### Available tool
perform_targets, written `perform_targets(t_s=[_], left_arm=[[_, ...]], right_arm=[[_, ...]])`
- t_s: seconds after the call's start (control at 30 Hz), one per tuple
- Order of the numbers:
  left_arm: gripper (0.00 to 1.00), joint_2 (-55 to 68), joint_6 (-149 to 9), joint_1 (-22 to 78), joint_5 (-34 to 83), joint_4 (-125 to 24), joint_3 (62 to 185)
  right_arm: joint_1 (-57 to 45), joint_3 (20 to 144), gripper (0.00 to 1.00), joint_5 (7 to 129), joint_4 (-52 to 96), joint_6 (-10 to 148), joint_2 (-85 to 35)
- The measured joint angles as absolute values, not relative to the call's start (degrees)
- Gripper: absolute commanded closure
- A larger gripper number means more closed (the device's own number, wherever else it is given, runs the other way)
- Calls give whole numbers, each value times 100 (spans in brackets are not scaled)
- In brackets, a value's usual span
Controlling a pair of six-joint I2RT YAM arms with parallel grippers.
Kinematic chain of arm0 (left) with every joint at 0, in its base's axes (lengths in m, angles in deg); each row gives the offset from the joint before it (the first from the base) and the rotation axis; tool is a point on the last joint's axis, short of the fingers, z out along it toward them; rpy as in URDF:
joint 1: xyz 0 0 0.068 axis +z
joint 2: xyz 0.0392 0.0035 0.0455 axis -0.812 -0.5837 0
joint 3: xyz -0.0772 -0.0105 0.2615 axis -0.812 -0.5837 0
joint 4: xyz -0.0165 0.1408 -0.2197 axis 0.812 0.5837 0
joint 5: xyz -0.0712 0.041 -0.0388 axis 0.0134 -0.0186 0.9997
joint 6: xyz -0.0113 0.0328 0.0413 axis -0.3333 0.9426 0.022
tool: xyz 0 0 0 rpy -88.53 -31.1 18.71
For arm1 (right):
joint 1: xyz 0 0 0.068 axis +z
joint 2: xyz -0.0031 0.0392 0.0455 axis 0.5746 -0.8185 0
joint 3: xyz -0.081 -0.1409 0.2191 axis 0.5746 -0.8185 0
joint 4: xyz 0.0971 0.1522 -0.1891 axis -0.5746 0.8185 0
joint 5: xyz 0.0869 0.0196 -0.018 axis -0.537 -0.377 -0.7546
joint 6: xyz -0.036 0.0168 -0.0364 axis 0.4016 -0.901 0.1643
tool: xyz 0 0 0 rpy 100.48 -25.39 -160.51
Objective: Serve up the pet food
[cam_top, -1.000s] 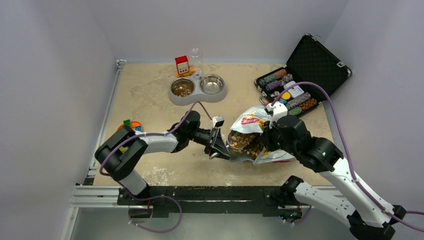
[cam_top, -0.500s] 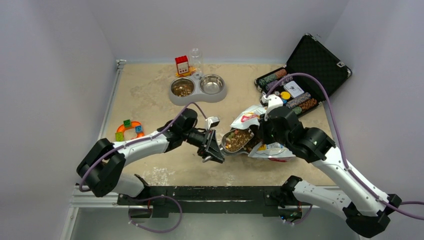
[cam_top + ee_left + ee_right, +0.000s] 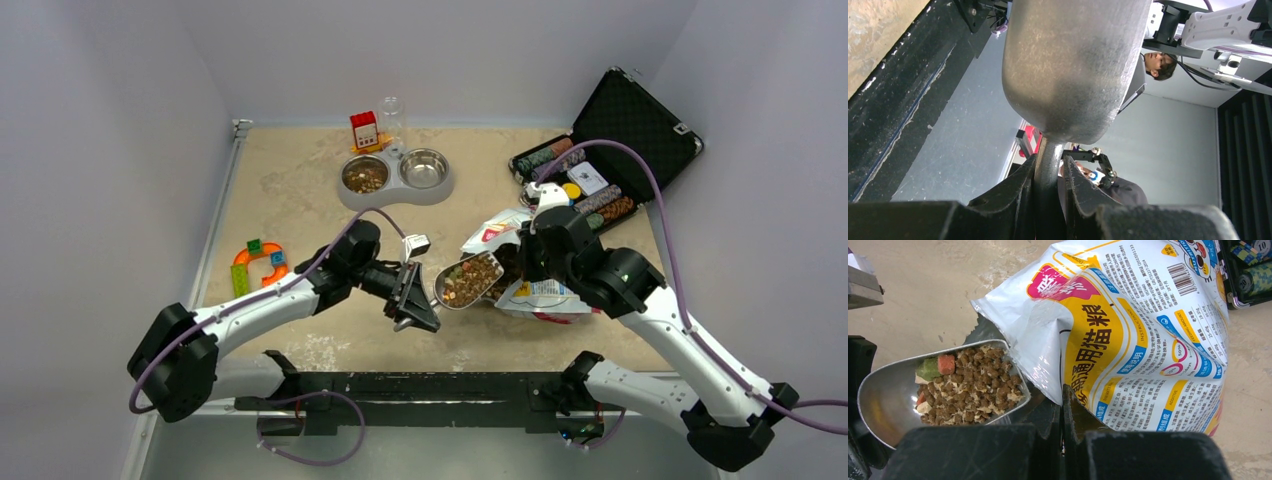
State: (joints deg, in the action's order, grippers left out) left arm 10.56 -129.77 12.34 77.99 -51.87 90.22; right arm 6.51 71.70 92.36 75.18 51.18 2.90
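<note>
My left gripper [image 3: 413, 308] is shut on the handle of a metal scoop [image 3: 466, 281], whose underside fills the left wrist view [image 3: 1073, 65]. The scoop holds a heap of brown pet food [image 3: 470, 279], clear in the right wrist view [image 3: 973, 387], and is out of the bag's mouth, just left of it. My right gripper [image 3: 527, 262] is shut on the edge of the white-and-yellow printed bag [image 3: 530, 290], pinching it at the mouth [image 3: 1061, 390]. A grey double bowl [image 3: 395, 180] stands at the back; its left cup holds kibble [image 3: 364, 177], its right cup [image 3: 424, 168] is bare.
An open black case of poker chips [image 3: 590, 170] sits at the back right. A red-and-white box [image 3: 365, 130] and a clear bottle [image 3: 392, 117] stand behind the bowl. Colourful toy blocks [image 3: 256, 262] lie at the left. The black frame rail [image 3: 400, 385] runs along the near edge.
My left gripper has drawn the filled scoop leftward out of the bag and the left arm has drawn back. My right gripper has lifted the bag's edge slightly.
</note>
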Motion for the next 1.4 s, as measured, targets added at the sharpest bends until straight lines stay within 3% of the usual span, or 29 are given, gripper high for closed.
perform_targets(t_s=[0.87,1.4], left_arm=[[100,1891,-13003,1889,7913,-4756,8917],[100,-183,-13574,3209,8083,-4960,10919]], right_arm=[[584,7054,100,9409,7782,4600,771],[579,7096,100,9376,7843,4585,688]])
